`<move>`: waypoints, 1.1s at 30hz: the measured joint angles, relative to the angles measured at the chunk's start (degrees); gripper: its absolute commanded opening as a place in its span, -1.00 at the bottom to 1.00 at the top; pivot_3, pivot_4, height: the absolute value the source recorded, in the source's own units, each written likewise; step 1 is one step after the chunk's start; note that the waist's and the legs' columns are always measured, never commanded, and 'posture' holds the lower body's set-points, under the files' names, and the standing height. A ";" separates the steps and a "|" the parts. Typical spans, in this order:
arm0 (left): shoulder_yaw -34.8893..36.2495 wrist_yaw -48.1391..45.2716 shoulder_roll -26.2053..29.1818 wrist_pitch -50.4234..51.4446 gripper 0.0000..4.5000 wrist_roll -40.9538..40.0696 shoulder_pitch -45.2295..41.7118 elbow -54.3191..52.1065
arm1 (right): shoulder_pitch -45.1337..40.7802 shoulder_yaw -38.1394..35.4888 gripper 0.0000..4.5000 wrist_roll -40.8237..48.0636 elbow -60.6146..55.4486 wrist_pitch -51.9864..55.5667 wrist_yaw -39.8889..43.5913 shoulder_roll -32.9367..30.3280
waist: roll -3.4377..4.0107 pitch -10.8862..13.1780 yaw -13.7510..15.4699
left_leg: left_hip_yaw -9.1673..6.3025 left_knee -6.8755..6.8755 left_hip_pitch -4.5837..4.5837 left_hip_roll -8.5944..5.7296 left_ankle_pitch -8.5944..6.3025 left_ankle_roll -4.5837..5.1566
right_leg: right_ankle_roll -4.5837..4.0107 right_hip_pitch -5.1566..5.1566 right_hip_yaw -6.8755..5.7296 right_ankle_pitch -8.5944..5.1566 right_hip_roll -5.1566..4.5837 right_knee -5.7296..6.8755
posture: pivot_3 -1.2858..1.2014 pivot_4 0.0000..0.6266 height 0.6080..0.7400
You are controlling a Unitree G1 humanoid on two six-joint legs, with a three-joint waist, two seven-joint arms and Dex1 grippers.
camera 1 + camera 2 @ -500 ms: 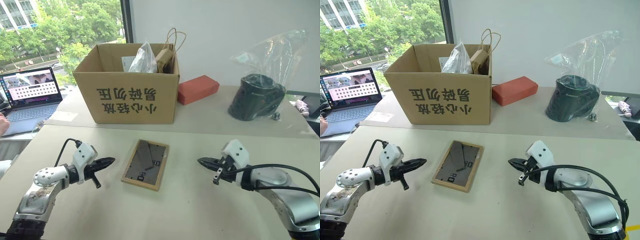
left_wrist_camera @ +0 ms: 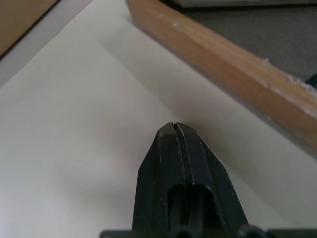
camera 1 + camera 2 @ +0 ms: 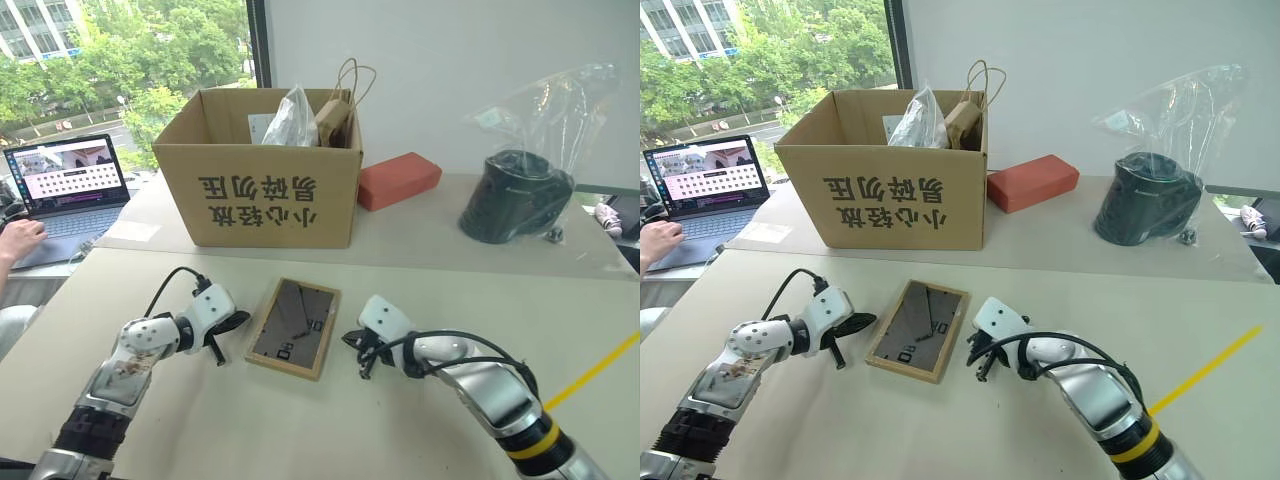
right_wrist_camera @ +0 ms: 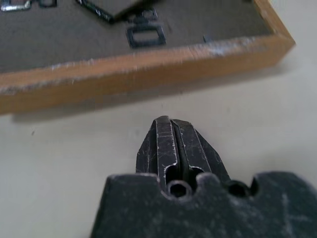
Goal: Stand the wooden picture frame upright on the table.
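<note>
Lying flat and back-up on the table [image 3: 420,400] is the wooden picture frame [image 3: 293,327], its dark grey backing, clips and fold-out stand facing the ceiling, seen from the head camera; the left gripper [image 3: 240,320] sits just beside the frame's left edge and the right gripper [image 3: 350,338] just beside its right edge, each with fingers clenched together on nothing. Behind them stands a cardboard box [image 3: 270,180] (printed characters on its front, bags poking out of the top), a red-orange box [image 3: 400,180] to its right, a dark object under clear plastic [image 3: 515,195] farther right, and a laptop [image 3: 65,190] at far left with a person's hand [image 3: 20,240] on it. From the left wrist, the shut black fingers [image 2: 178,163] point at bare tabletop close to the frame's light wood rail, apart from it. From the right wrist, the closed fingers [image 4: 173,144] aim at the frame's long wooden side, a thin strip of table between them
</note>
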 measured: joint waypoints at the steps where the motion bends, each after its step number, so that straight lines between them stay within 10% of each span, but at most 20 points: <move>1: -0.87 -0.12 -0.29 0.14 -0.99 0.62 -0.26 -0.77 | -0.10 0.04 -0.99 -0.27 0.10 0.05 -0.05 0.11 | 0.00 0.00 0.08 | 0.00 0.01 0.00 0.00 0.00 0.00 | -0.03 0.00 0.00 0.02 0.00 0.00 | 0.03 -0.52 1.00; 18: -7.95 -4.22 -8.62 5.72 -0.99 3.39 -4.89 -4.47 | 6.35 -6.56 -0.99 -1.20 -8.58 7.61 -0.38 -6.13 | -0.06 -0.12 2.22 | -0.04 0.15 -0.12 -0.15 -0.02 0.02 | 0.00 0.07 -0.08 0.00 -0.15 -0.08 | 0.03 -0.52 1.00; 33: -3.45 -6.51 -0.65 4.75 -0.88 1.03 3.19 -11.80 | 7.60 -6.54 -1.00 -1.12 -11.02 9.75 -1.28 -6.13 | -0.08 -0.13 0.66 | -0.04 0.05 -0.07 -0.09 -0.02 0.04 | -0.01 0.04 -0.09 -0.01 -0.13 -0.08 | 0.03 -0.52 1.00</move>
